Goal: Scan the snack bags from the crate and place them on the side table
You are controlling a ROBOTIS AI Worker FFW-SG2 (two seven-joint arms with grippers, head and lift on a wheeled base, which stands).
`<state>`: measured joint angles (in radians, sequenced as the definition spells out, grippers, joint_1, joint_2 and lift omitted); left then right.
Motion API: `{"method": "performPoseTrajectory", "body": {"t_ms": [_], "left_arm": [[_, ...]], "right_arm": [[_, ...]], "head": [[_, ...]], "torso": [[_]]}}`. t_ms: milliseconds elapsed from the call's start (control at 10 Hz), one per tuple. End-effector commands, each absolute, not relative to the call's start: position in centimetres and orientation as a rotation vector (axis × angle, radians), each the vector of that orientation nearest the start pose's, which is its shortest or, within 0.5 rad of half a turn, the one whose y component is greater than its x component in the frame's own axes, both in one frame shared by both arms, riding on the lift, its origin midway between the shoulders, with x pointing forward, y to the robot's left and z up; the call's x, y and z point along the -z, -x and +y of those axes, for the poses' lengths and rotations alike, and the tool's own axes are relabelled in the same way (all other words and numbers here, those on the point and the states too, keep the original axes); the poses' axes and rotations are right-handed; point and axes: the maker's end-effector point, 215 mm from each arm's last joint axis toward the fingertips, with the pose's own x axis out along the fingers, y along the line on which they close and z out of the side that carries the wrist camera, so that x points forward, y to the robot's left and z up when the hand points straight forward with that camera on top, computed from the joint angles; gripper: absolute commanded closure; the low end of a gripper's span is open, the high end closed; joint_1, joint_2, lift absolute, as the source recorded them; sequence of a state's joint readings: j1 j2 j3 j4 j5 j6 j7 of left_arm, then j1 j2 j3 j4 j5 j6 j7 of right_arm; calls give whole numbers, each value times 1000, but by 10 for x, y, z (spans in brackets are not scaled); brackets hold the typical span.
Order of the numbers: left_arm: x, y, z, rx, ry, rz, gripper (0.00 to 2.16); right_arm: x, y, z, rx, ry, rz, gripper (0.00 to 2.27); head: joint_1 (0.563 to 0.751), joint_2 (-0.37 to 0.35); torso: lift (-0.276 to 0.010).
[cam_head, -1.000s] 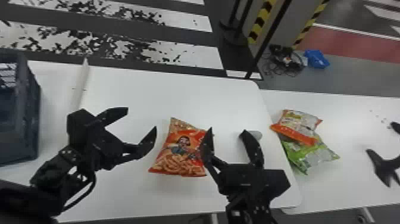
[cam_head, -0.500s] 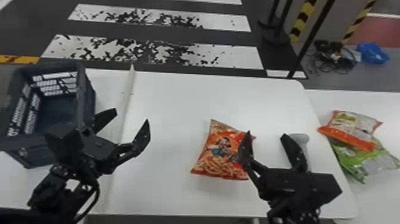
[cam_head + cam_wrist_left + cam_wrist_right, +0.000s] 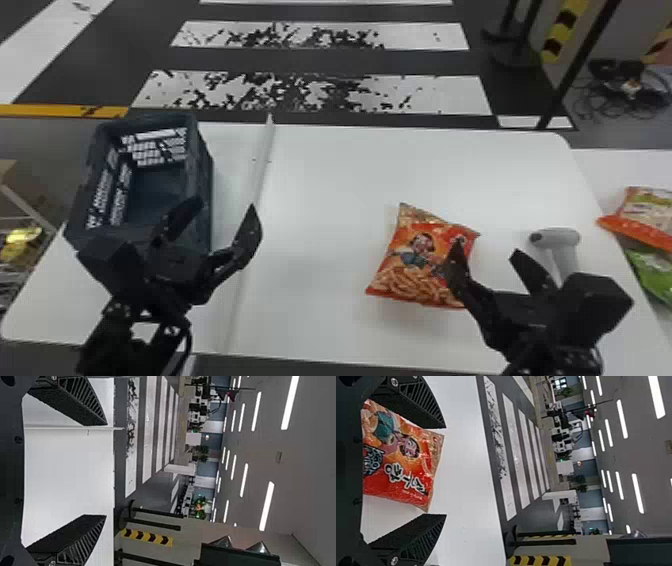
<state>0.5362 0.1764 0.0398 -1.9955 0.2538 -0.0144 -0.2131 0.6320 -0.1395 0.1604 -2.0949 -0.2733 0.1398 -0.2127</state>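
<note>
The wrist views take in the grey ceiling (image 3: 253, 447) with its long white lamps, while the head view looks down on the white table (image 3: 325, 175), and the orange-red snack bag lies flat on it. To the right of this bag, the head view gives the white side table (image 3: 620, 165). Far to the left of the bag is the dark blue-grey plastic crate (image 3: 202, 170) with lattice walls. The left gripper (image 3: 226, 205) is near the crate, to the left of the bag, its black fingers spread wide. The right gripper (image 3: 485, 250) is also spread; one fingertip covers a part of the bag's right side, and nothing is pinched.

The orange-red snack bag (image 3: 417, 260) is puffy and shiny, with a pale brown corner, a cartoon figure and a picture of curly snacks. The right wrist view gives its big white lettering. On the side table, to the right of it, are an orange-and-white bag (image 3: 655, 210) and a green bag (image 3: 657, 275). The smallest is a light grey plastic scanner (image 3: 560, 237), just right of the orange-red one.
</note>
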Motion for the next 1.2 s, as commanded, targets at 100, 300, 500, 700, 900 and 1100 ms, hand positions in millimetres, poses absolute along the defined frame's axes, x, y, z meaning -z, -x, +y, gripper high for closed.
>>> {"method": "performPoseTrajectory", "body": {"t_ms": [100,300,500,700,900,1100], "left_arm": [[374,-425,225,242,92,99,36],[377,-424,227,235,92,103,36],[382,-422,227,234,93,114,36],[385,-421,228,233,94,120,39],[385,-419,228,233,94,118,39],[386,-419,228,233,94,120,39]], "right_arm": [[443,-379,-184,-16,-251,416,97],[463,-369,-181,-27,-261,497,97],[488,-361,-176,-53,-291,607,97],[502,-356,-172,-79,-330,667,97],[516,-353,-168,-103,-373,727,97],[523,-352,-163,-128,-444,765,110]], "head": [[695,55],[695,59],[695,65],[695,76],[695,85],[695,92]], "torso": [[-81],[-81],[-81],[-81],[-81],[-81]]}}
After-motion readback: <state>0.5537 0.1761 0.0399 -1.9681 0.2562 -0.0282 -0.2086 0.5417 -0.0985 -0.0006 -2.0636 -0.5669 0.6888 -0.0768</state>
